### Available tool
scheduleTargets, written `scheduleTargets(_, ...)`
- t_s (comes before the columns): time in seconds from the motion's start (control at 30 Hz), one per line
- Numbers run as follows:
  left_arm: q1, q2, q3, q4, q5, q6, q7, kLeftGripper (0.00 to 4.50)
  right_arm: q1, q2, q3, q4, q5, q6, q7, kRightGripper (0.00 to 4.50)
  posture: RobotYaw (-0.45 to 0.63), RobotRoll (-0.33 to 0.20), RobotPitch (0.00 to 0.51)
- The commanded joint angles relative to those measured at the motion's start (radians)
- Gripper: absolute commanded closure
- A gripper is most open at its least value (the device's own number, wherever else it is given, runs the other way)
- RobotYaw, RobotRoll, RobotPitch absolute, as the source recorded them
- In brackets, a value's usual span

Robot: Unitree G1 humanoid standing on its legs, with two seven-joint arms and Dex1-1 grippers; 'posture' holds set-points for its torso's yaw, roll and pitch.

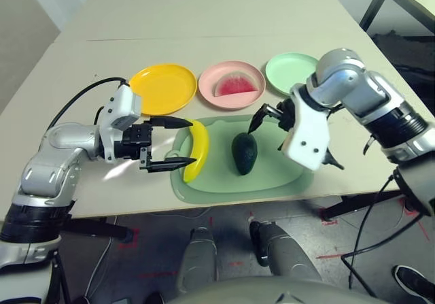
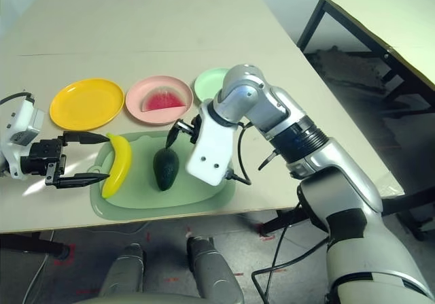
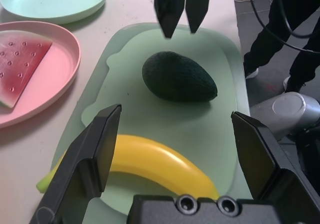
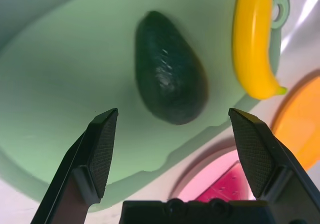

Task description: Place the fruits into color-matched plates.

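You are holding both pincers wide open and empty: left pincer (image 1: 174, 143) bracketing the curved yellow toy banana (image 1: 196, 151), right pincer (image 4: 175, 149) aiming at the dark green toy avocado (image 4: 171, 81).

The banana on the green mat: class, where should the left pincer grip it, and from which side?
Grip the banana at mid-length, across its narrow width, coming from the robot's left. The open left pincer already faces its inner curve, and the avocado lies apart on the other side.
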Motion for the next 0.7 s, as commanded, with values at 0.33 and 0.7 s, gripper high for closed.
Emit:
scheduleTargets(0.33, 0.04, 0.008, 0.011, -0.034, -0.014, 0.017, 0.019, 0.0, 0.016, 0.042, 0.022, 0.034, -0.057, -0.026, -0.02, 0.04, 0.01, 0.0, 0.186)
scheduleTargets(0.7, 0.036, 0.008, -0.006, -0.032, -0.007, 0.006, 0.001, 0.0, 0.042, 0.095, 0.038, 0.008, -0.084, 0.013, -0.033, 0.04, 0.01, 0.0, 0.189)
